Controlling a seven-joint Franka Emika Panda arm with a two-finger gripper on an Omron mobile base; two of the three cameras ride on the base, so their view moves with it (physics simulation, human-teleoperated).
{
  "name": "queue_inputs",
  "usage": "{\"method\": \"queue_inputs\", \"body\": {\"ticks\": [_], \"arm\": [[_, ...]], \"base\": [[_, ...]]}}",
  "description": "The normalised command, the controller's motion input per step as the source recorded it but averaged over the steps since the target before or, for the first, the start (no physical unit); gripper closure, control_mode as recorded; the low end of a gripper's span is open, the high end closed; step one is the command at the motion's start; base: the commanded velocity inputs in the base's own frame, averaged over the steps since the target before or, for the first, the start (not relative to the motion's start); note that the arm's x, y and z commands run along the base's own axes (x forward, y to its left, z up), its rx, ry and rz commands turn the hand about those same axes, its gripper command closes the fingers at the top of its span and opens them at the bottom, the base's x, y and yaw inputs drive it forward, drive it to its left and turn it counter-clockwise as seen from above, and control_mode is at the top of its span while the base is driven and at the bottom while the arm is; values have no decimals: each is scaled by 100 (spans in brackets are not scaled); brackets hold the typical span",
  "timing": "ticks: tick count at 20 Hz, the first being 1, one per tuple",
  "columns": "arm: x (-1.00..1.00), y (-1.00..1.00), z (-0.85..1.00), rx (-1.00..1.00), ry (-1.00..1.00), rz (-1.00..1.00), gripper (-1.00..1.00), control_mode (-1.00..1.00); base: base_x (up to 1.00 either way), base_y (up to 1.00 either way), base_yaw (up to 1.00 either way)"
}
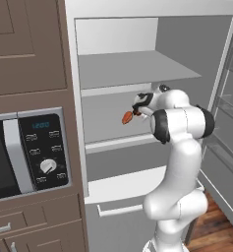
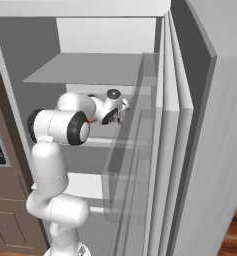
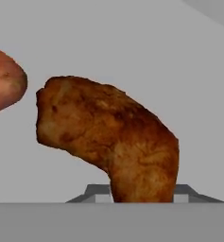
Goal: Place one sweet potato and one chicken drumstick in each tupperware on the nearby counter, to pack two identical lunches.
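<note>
Jaws grip the drumstick (image 3: 108, 142) by its narrow end (sweet potato (image 3: 4, 80) at nine o'clock); lift straight, avoiding the potato.

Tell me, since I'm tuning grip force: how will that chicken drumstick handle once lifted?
The chicken drumstick looks stiff, so it probably won't droop. Its rough browned crust should resist slipping. Gripped at its narrow end, the bulky end might swing.

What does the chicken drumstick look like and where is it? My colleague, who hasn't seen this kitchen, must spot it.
In the open fridge, on the middle shelf, the gripper closes around the chicken drumstick. It is crusty golden-brown and bent, unlike the smooth reddish sweet potato beside it.
</note>
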Motion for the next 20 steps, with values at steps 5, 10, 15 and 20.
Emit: {"method": "queue_inputs", "body": {"ticks": [5,10,15,20], "arm": [[-100,18,-97,-11,-33,0,100,-100],[-100,-18,9,0,-1,0,100,-100],[-100,-17,51,0,3,0,100,-100],[-100,0,60,0,11,0,100,-100]], "base": [[0,0,0],[0,0,0],[0,0,0],[0,0,0]]}}
